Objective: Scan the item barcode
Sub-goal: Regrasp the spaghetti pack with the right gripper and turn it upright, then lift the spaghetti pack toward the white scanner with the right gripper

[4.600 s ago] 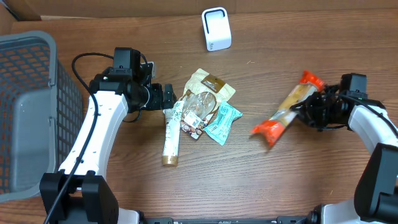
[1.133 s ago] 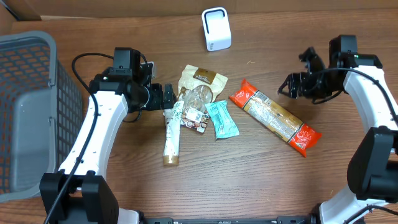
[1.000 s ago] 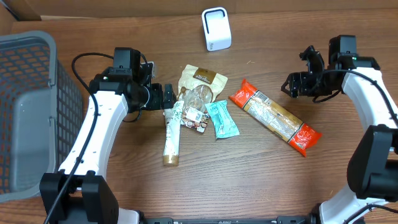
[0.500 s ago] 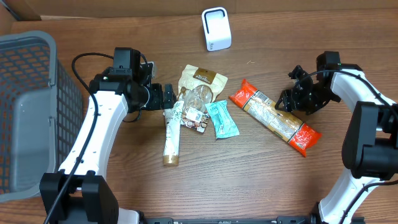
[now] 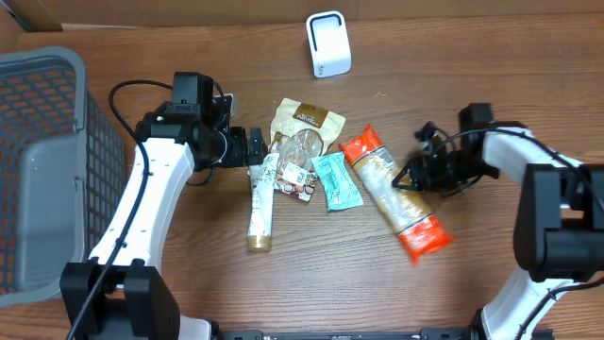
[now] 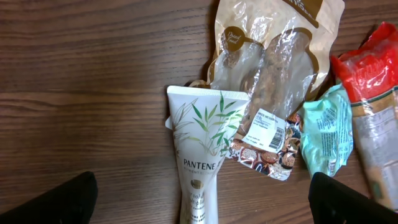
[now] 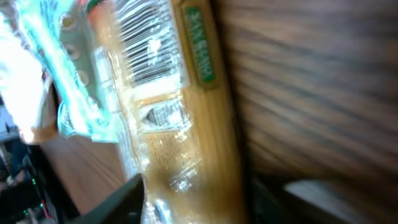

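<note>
A long clear pasta packet (image 5: 392,194) with orange-red ends lies at an angle right of centre; its barcode (image 7: 146,43) faces up in the right wrist view. My right gripper (image 5: 412,179) reaches in from the right at the packet's middle. In the right wrist view the packet (image 7: 186,124) fills the gap of that gripper (image 7: 196,199), with a dark finger closing in on each side. The white scanner (image 5: 327,43) stands at the back. My left gripper (image 5: 253,149) hangs wide open over the top of a white Pantene tube (image 6: 205,149), holding nothing.
A brown snack bag (image 5: 304,127) and a teal packet (image 5: 336,179) lie between the tube (image 5: 260,203) and the pasta packet. A grey mesh basket (image 5: 38,170) fills the left edge of the table.
My right gripper came down and left onto the pasta packet and is starting to close around it. The packet swung from a flat diagonal to steeper, its near end shifting left. The left arm stayed still.
</note>
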Controlling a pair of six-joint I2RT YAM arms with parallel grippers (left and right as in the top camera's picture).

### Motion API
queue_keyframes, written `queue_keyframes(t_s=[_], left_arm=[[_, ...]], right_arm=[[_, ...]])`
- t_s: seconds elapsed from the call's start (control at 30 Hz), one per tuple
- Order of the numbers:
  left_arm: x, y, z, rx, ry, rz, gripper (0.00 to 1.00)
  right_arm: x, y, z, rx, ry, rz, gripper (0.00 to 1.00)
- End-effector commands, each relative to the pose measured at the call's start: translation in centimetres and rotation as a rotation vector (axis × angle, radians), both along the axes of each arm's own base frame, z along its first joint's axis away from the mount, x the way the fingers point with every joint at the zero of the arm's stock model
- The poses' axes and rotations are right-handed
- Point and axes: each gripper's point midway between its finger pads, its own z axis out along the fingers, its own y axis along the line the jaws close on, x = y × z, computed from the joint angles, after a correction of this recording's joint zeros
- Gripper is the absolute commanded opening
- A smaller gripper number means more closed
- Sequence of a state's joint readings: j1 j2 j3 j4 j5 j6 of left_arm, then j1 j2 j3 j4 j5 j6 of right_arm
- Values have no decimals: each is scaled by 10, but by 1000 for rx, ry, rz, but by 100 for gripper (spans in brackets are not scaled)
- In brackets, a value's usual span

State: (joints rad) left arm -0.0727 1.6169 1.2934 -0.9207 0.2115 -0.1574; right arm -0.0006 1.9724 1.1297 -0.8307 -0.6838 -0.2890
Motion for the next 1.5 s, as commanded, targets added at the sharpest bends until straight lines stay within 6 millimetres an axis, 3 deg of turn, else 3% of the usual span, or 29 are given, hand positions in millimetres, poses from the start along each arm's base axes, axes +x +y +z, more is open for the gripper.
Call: queue_keyframes(t_s=[0.0,0.2,0.3,0.47,0.6,0.7,0.8,0.9,1.03,1.13,1.17,1.2,1.3,1.47], left_arm=[[4,-2,11,6,-37,-15,100],[4,-2,11,6,-37,-15,99],[4,-2,11,6,-37,-15,100],[4,-2,11,6,-37,-15,100],[4,-2,11,6,-37,-15,99],[4,-2,11,6,-37,-15,100],[4,-2,11,6,-37,-15,100],[4,-2,11,6,-37,-15,100],[4,-2,11,6,-37,-15,99],[4,-2,11,6,-37,-15,99],[4,-2,11,6,-37,-15,99],[4,-2,11,6,-37,-15,100],[4,-2,11,6,-37,-15,100],[4,-2,11,6,-37,-15,100]], right_arm=[[-27,-2,-45,-156,163,-52,40],[-9,5,-41,-146,184,-173,4],[-4,10,-30,-111,183,-172,4],[9,11,5,-102,140,-173,4],[21,-1,38,-194,76,-224,4],[24,-17,59,-335,29,-290,4],[20,-41,76,-613,-48,-373,4],[13,-52,78,-856,-112,-389,4],[5,-33,75,-1030,-205,-317,4],[1,-4,64,-1040,-247,-228,4],[-1,5,60,-1034,-256,-205,6],[-5,20,55,-1020,-265,-168,21],[-10,36,52,-974,-263,-139,65],[-17,39,45,-875,-172,-56,81]])
